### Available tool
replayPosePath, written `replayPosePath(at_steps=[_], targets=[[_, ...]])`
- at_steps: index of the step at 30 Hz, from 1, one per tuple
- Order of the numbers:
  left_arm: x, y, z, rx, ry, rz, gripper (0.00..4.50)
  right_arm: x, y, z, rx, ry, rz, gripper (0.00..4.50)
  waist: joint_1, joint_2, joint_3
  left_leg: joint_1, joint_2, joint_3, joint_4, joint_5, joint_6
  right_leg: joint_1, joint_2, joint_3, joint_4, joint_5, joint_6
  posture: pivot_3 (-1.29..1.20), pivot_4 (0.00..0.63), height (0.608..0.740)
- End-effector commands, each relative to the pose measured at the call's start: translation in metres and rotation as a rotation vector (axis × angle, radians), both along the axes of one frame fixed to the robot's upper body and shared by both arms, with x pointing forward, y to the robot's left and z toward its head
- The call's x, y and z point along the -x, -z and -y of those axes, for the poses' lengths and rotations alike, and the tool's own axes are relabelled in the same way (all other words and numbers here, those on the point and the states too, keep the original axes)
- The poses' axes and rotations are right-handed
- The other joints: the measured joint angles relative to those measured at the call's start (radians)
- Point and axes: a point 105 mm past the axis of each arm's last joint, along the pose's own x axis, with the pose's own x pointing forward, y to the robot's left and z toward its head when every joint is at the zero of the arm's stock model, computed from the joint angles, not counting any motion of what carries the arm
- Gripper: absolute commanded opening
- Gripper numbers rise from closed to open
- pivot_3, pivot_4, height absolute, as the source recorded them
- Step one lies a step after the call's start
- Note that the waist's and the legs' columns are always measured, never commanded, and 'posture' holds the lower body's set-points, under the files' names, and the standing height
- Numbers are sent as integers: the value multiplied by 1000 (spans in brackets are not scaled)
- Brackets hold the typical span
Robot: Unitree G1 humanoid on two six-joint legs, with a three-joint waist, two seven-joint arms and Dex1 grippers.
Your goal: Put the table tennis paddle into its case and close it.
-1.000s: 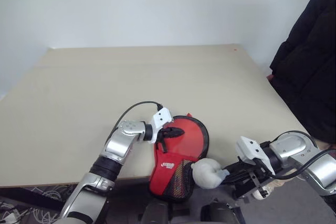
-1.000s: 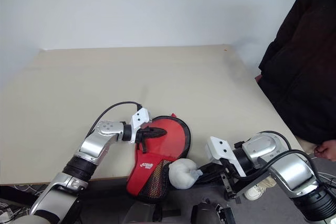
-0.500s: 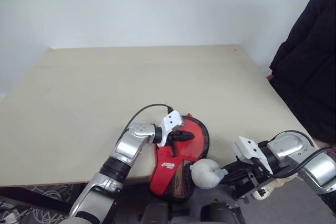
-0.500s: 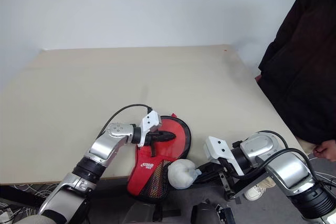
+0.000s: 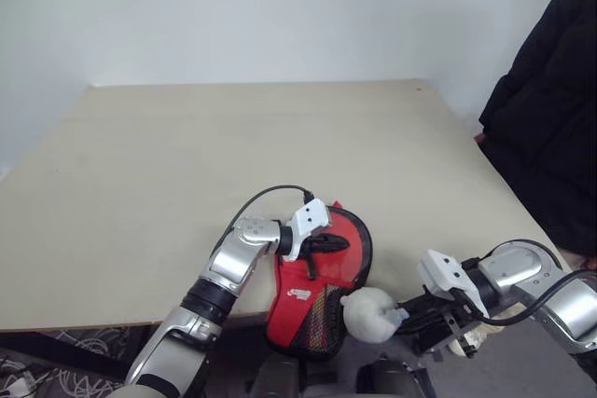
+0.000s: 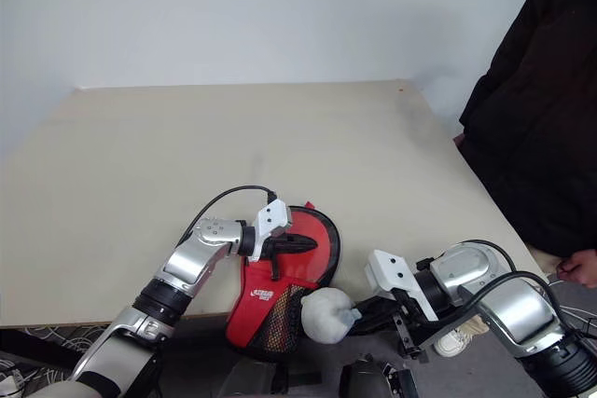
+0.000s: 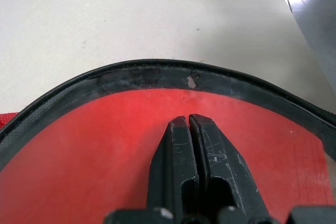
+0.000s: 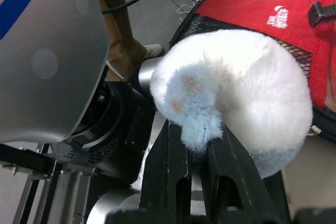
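Observation:
The case point(image 5: 300, 297) lies flat at the table's front edge, red panel up with black edging, its mesh end hanging over the edge. My left gripper point(image 5: 343, 243) is shut, with its fingertips point(image 7: 188, 121) resting on the red panel point(image 7: 79, 145) near the rim. The table tennis paddle is hidden; I cannot tell whether it is inside the case. Off the table, just right of the case's mesh end, my right gripper point(image 5: 409, 310) is shut on a small mostly white soft lump point(image 8: 236, 77).
The beige table point(image 5: 233, 137) stretches away bare behind the case. A person in a black coat point(image 5: 550, 118) stands at the table's right side, one hand point(image 6: 583, 267) low by the corner. Cables lie on the floor under the front edge.
My left gripper moved right along the case's red panel, still shut, then stopped. The right gripper and the lump have stayed about where they were.

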Motion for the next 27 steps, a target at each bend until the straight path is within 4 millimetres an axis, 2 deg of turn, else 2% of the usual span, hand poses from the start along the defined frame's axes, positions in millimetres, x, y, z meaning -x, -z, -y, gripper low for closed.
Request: replayPosePath(at_steps=[1, 15, 27], targets=[[2, 10, -3, -43, 1, -26, 0, 17, -9, -6, -41, -84, -27, 21, 0, 0, 0, 0, 0, 0, 0, 0, 0, 0, 0, 0, 0, 0, 0, 0, 0, 725], [3, 12, -6, -56, 6, -30, 0, 46, -13, -6, -55, -154, -110, 21, 0, 0, 0, 0, 0, 0, 0, -1, 1, 0, 0, 1, 0, -1, 1, 0, 0, 725], [1, 12, -7, -63, 9, -27, 0, 17, -4, -9, -35, -65, -14, 21, -1, -1, 0, 1, 0, 0, 1, -1, 1, 1, 0, 0, 0, -1, 1, 0, 0, 725]])
